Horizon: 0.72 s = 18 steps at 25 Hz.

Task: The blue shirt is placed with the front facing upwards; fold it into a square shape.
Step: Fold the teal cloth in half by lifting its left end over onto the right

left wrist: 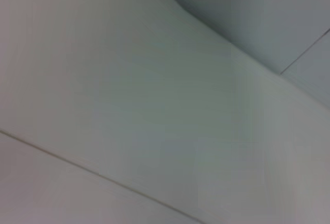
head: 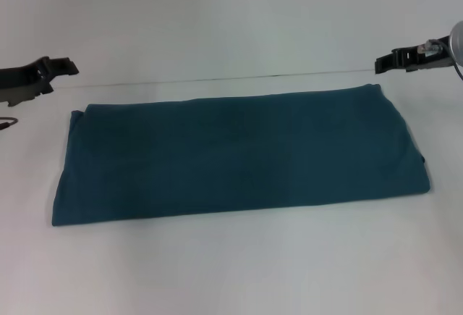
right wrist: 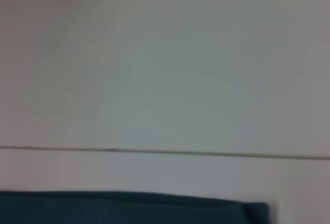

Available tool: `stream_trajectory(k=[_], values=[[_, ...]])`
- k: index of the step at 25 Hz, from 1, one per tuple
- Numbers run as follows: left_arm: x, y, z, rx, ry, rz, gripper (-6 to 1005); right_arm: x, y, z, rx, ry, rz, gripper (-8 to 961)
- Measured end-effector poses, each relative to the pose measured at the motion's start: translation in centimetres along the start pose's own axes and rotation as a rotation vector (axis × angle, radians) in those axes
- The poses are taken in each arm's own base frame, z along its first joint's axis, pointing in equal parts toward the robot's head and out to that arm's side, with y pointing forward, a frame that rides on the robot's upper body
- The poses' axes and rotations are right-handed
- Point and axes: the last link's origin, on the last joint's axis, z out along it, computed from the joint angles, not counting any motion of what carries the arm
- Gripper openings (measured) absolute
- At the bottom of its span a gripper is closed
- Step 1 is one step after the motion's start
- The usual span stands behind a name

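Note:
The blue shirt (head: 239, 156) lies flat on the white table, folded into a long teal band running left to right, with no lettering or collar showing. One strip of its edge shows in the right wrist view as the blue shirt (right wrist: 129, 208). My left gripper (head: 61, 66) hangs at the far left, above and behind the shirt's left end, touching nothing. At the far right my right gripper (head: 383, 61) hovers behind the shirt's right end, also apart from the cloth. The left wrist view shows only pale surfaces.
The white table (head: 231, 271) spreads wide in front of the shirt. A thin dark seam (head: 217, 78) runs across behind it. A small dark cable end (head: 6, 122) pokes in at the left edge.

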Motion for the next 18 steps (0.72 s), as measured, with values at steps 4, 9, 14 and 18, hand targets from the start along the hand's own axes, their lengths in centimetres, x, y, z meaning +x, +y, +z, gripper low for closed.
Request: stream_trajectory(k=[4, 9, 14, 18], values=[[-0.1, -0.6, -1.5, -0.076, 0.024, -0.071, 702, 1.4, 0.0, -1.2, -0.132, 0.004, 0.032, 610], [-1.3, -1.6, -4.0, -0.193, 0.012, -0.144, 780, 4.2, 0.2, -3.6, -0.392, -0.047, 0.135, 816], [-3.8, -3.3, -6.2, -0.278, -0.047, -0.232, 843, 8.5, -0.2, -7.2, -0.705, -0.126, 0.221, 879], [-6.0, -4.6, -7.7, -0.321, -0.069, -0.320, 843, 11.6, -0.9, -9.0, -0.806, -0.181, 0.262, 887]])
